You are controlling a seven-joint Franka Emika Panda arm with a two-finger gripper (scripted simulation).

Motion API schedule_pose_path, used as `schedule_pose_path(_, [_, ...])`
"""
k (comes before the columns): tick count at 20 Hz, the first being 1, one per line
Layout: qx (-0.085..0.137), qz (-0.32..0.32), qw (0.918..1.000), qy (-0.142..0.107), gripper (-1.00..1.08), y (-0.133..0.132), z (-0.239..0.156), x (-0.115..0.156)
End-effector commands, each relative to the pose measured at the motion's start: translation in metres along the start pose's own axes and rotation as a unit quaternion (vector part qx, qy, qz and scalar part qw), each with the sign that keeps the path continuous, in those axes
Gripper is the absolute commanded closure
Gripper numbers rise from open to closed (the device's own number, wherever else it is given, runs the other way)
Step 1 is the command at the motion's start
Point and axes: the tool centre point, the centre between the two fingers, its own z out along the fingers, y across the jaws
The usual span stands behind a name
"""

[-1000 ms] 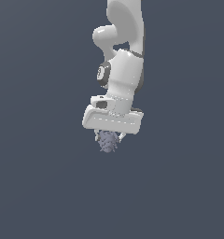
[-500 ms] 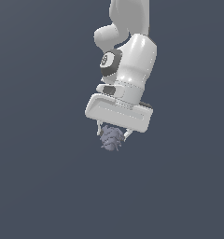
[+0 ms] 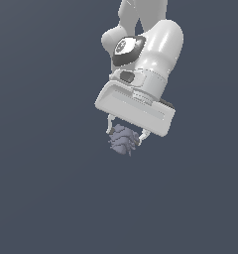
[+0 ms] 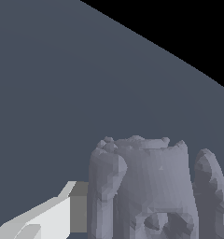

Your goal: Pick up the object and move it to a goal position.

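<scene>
From my console, the exterior view has the white Panda arm coming down from the top of the picture, its wrist tipped so the broad hand block slants, lower toward the exterior view's right. The round dark joint cap faces the camera just above that block. Below it, the gripper points downward and slightly to the exterior view's left, and I've got the fingers spread wide around the object, a small lumpy greyish-purple clump with ridged, curled bumps. The clump sits pinched between the two fingers, its lower part sticking out past the tips. It's narrower than the hand block above it. Around it is only the flat dark slate-blue background, and I can't tell from this view how far it is above any surface.

On the wrist view, the object fills the lower part of the picture, close up, ridged lobes clear. One white finger shows beside it, touching its flank. The far finger is mostly hidden behind the clump.
</scene>
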Motion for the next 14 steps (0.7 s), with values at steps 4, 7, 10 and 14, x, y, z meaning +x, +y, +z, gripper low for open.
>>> schedule_pose_path(4, [-0.032, 0.019, 0.9988, 0.033, 1.08, 0.005, -0.022, 0.026])
schedule_pose_path(7, [-0.051, 0.03, 0.9969, 0.052, 1.08, 0.007, -0.036, 0.041])
schedule_pose_path(10, [-0.072, 0.042, 0.994, 0.072, 1.08, 0.01, -0.051, 0.056])
schedule_pose_path(14, [-0.098, 0.057, 0.9888, 0.097, 1.08, 0.012, -0.072, 0.074])
